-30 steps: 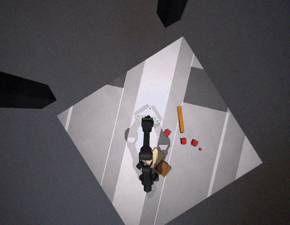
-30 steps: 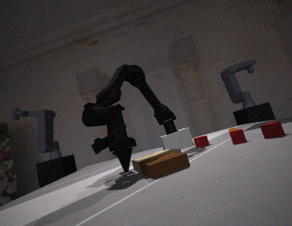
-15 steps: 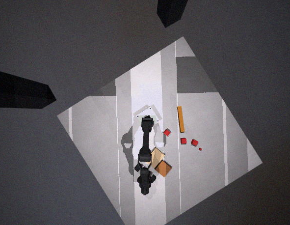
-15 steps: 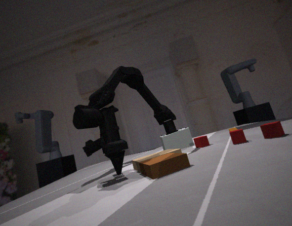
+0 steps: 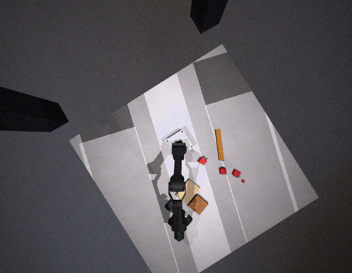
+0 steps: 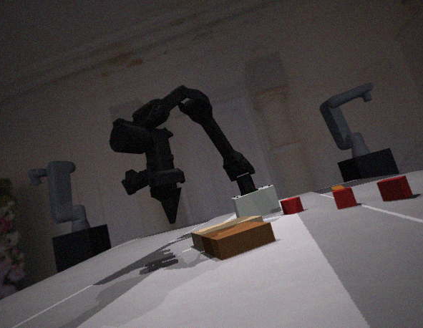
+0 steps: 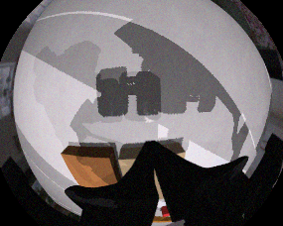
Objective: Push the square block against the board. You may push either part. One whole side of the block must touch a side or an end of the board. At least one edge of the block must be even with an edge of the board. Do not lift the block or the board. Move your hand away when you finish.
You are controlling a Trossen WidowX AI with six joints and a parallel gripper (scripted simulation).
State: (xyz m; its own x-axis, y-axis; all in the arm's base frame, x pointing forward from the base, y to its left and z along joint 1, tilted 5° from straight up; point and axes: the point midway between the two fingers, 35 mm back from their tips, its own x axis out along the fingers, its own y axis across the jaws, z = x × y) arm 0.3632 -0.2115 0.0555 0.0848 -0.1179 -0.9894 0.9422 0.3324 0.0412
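Note:
The square orange-brown block (image 5: 202, 204) (image 6: 245, 238) (image 7: 89, 169) lies flat with one side along a long side of the pale tan board (image 5: 191, 188) (image 6: 245, 220) (image 7: 132, 167). In the wrist view a thin dark line runs between them; whether they touch all along is hard to tell. Their near ends look about even. My gripper (image 6: 172, 221) (image 7: 149, 145) is shut and empty. It is raised above the table, beyond the ends of both parts and clear of them. The arm hides part of the board in the top view.
The arm's pale base (image 6: 258, 202) stands beyond the board. Red cubes (image 5: 202, 161) (image 5: 223, 170) (image 5: 236, 173), a tiny red piece (image 5: 243, 180) and a long orange bar (image 5: 219, 146) lie to the right in the top view. Shadows cross the table.

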